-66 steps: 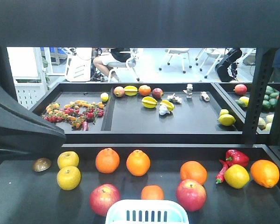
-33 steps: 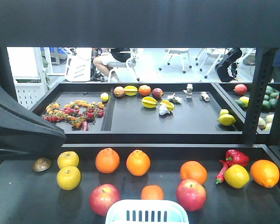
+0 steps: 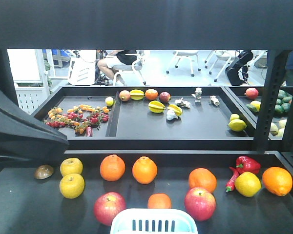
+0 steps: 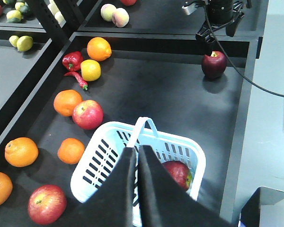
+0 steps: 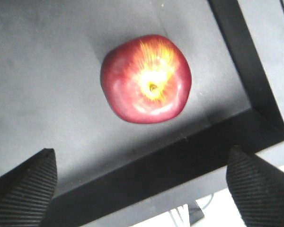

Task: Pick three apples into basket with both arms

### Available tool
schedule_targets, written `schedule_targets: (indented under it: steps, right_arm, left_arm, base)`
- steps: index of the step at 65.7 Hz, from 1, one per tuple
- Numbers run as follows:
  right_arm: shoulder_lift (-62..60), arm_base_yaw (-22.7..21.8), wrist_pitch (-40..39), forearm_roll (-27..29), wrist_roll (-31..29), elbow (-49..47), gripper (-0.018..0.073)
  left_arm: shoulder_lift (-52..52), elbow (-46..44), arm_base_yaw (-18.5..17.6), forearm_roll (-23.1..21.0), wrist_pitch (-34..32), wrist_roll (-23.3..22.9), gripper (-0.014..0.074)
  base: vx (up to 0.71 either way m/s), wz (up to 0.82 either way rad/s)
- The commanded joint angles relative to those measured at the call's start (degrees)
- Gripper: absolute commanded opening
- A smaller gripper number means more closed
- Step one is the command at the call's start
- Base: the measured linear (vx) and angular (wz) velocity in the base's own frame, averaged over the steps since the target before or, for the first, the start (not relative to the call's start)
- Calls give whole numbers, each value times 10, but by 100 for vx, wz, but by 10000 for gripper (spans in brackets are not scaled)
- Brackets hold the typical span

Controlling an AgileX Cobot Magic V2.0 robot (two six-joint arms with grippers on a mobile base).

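Front shelf count: two red apples, one left and one right of the basket. Two yellow apples stacked at the left, five oranges, first of them in the back row, one lemon, and a red pepper with a chilli beside it. A brown lump sits far left; too small to tell what it is.

Left wrist view: the basket is pale blue, its hoop handle up, and holds one red apple against the wall nearest the shelf's front edge. A fourth red apple, the dark one, lies alone near the shelf's corner, well apart from the other fruit. The left gripper hangs over the basket, fingers pressed nearly together, nothing between them.

Right wrist view: the same dark apple sits stem up, near the raised black rim of the shelf. The right gripper is spread wide, one fingertip at each lower corner, apple between and beyond them, untouched.

Room: wide bare black mat lies between the basket and the dark apple. The rim crowds that apple on the outer side. The basket's far side is hemmed by a red apple and two oranges.

Change: nothing in the front view has shifted from the earlier frames; fruit and basket lie the same.
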Motion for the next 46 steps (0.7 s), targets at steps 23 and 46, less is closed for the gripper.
schedule_targets:
  steps: [23, 46]
  right_arm:
    - [42, -4, -46, 6, -12, -15, 689]
    - [75, -4, -22, 7, -12, -76, 689]
  left_arm:
    - [-10, -16, -5, -18, -19, -6, -8]
    - [-10, -16, -5, -18, -19, -6, -8]
  base:
    - [0, 0]
    - [0, 0]
